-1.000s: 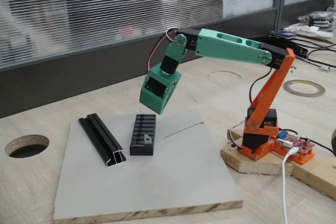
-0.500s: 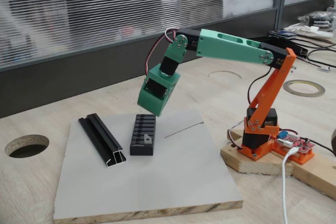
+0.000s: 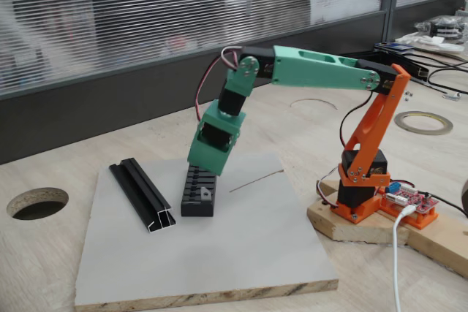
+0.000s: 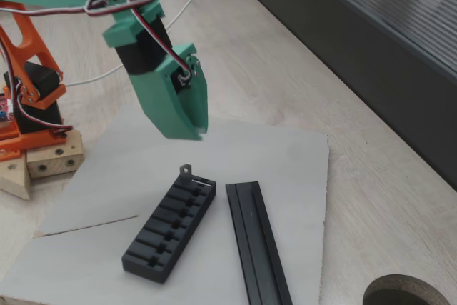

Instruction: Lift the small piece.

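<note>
Green plastic hand (image 4: 191, 128) hangs above the grey board (image 3: 241, 253), tips pointing down, fingers pressed together with no gap showing and nothing between them. In both fixed views it sits over the far end of the ribbed block (image 4: 170, 230), not touching it.

The small piece (image 3: 208, 192), a thin silver-grey metal tab with a hole, rests on the near end of the ribbed block (image 3: 199, 191); in a fixed view its edge pokes up past the block's corner (image 4: 186, 170).

Long black channel rail (image 3: 143, 195), matte with a grooved profile, lies just beside the block, apart. Pale wood-grain table (image 3: 58, 253) has a round cut-out (image 3: 36, 202).
</note>
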`<state>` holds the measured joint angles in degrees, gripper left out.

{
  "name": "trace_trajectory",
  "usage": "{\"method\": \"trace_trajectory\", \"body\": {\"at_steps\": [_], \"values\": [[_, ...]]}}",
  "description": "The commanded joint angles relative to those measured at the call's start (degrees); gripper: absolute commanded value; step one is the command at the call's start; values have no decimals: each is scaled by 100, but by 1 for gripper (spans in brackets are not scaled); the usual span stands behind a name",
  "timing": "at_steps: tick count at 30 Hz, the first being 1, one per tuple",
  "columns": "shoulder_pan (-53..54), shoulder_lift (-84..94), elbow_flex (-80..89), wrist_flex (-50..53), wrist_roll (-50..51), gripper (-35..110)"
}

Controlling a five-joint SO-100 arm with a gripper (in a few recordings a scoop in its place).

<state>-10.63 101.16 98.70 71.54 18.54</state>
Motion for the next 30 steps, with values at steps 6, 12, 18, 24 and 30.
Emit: {"method": "trace_trajectory", "body": {"at_steps": [6, 12, 18, 24, 30], "values": [[-79, 9, -53, -9, 9, 1], [-18, 26, -123, 202, 18, 1], [-18, 26, -123, 202, 70, 1], [-88, 26, -132, 202, 26, 1], [-88, 26, -88, 202, 18, 1]]}}
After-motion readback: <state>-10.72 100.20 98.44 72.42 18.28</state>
